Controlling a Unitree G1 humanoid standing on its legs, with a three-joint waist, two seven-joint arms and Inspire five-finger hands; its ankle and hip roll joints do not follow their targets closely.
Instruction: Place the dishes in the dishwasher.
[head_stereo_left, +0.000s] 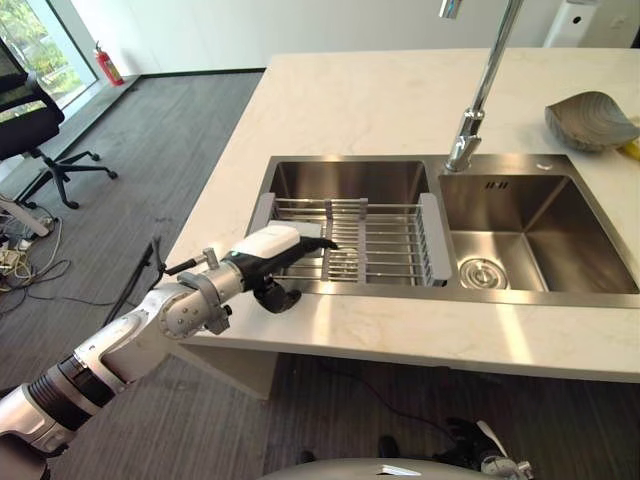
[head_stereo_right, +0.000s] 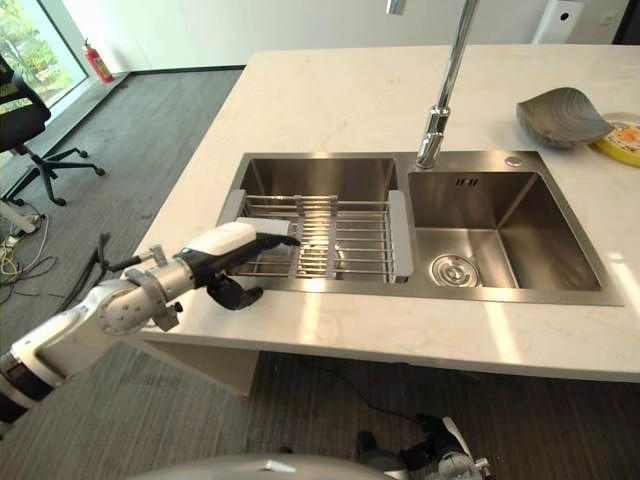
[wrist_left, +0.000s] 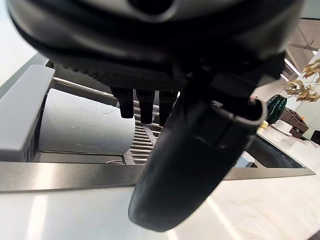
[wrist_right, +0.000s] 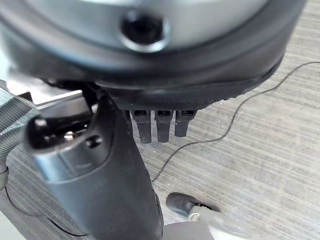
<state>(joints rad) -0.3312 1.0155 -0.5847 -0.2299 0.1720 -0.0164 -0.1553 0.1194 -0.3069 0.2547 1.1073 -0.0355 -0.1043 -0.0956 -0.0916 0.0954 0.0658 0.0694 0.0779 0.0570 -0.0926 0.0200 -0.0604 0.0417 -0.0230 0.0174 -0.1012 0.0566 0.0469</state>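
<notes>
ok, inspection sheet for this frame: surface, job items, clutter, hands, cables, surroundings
Surface: pale marble counter with a double steel sink.
Job's things: white cup lying in the drying rack over the left basin.
Clutter: grey shell-shaped dish on the counter beyond the sink; faucet.
Hands: left hand open, fingers straight over the rack; right hand open above the floor.
Cables: wires on the floor at left.
Surroundings: office chair, fire extinguisher.

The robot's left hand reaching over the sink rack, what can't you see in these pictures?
- White dish in the rack: the left hand covers it in the eye views.
- Yellow thing by the grey shell-shaped bowl: cut off by the right eye view's edge.
- Faucet top: cut off.
</notes>
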